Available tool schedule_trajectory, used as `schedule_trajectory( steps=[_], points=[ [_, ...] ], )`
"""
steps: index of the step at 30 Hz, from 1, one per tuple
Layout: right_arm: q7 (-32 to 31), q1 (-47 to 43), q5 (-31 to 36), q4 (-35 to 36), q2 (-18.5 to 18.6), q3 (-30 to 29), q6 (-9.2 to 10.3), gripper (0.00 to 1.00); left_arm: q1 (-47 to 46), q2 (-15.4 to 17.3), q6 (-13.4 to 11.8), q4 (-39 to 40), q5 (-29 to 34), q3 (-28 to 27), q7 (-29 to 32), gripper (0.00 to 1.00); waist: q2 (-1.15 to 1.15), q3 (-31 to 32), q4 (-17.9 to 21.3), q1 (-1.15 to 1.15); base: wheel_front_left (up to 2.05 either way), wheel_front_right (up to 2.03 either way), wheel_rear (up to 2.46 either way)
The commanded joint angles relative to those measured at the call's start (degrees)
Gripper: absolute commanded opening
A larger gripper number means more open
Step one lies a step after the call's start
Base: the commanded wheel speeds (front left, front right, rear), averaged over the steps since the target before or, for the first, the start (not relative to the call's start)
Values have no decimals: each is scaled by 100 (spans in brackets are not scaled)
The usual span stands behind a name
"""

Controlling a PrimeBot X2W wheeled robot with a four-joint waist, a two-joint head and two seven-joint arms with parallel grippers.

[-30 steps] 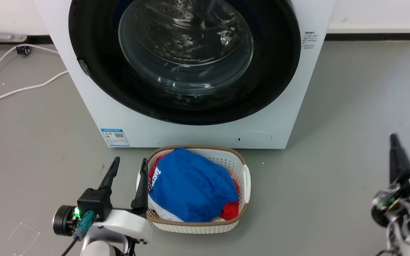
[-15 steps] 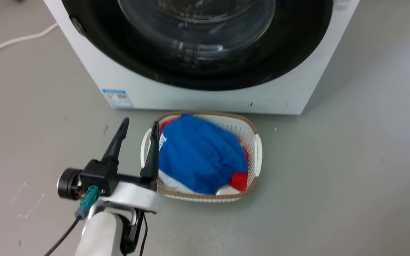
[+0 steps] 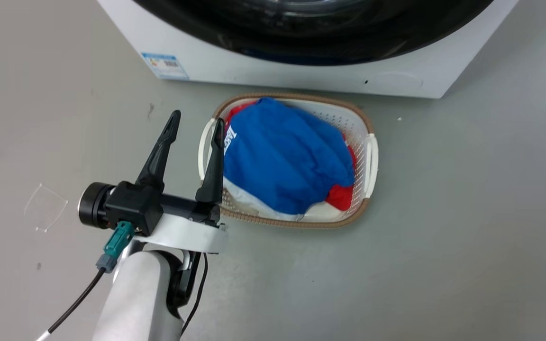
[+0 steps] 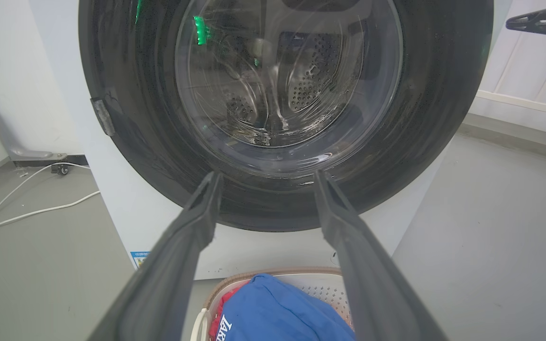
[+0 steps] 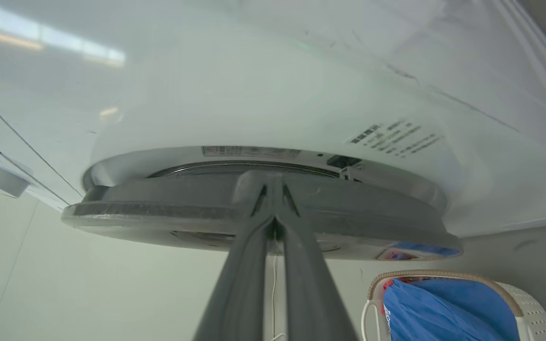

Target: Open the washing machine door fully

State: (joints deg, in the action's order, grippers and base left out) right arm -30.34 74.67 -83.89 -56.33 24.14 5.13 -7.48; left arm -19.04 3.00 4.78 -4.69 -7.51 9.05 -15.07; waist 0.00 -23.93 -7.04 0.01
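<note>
Right gripper jaws clenched, tips at washing machine door rim; door looks barely ajar, behind laundry basket. Left gripper jaws spread. Hook rim, swing w/ hinge arc.

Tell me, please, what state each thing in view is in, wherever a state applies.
washing machine door: not fully open; at most cracked at its rim.
left claw: open, empty.
right claw: shut, tips at the door's rim.
laundry basket: upright, heaped with clothes.
washing machine drum: looks empty, seen through the door.
</note>
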Motion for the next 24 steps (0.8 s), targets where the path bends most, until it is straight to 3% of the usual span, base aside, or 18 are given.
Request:
schedule_trajectory(
  steps=[1,13,24],
  points=[
    [-43,206,57,-101,-69,58,-2,0,-110,-13,-35,43,-15,25,-14,100,0,-173,-104,-1,0,0,0],
    [-197,1121,533,-623,-356,406,-2,0,-323,-16,-132,175,-148,265,-14,100,0,-591,-223,-1,0,0,0],
    [-1405,692,207,-531,-415,391,-9,0,-254,-16,-157,96,-183,330,-14,100,0,-300,-175,-1,0,0,0]
  ],
)
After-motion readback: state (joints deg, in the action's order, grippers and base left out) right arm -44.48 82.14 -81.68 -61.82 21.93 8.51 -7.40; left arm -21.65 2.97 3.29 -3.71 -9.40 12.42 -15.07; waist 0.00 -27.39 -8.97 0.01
